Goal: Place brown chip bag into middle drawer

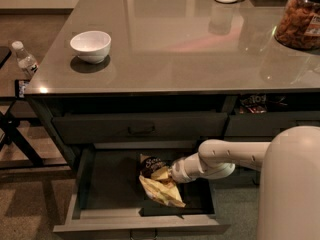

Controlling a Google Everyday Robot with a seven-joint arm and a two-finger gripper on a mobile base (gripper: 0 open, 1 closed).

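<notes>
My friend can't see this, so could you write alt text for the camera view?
A white robot arm reaches into the open drawer, its gripper at a chip bag lying inside. On the table above sit a white bowl and a snack jar.

One camera looks steeply down from high on the near side, just over the robot's white body (292, 184) at near right, facing the table (175, 49) and the open drawer (102, 184) closely; the gripper (169, 176) reaches into that drawer, low centre
</notes>
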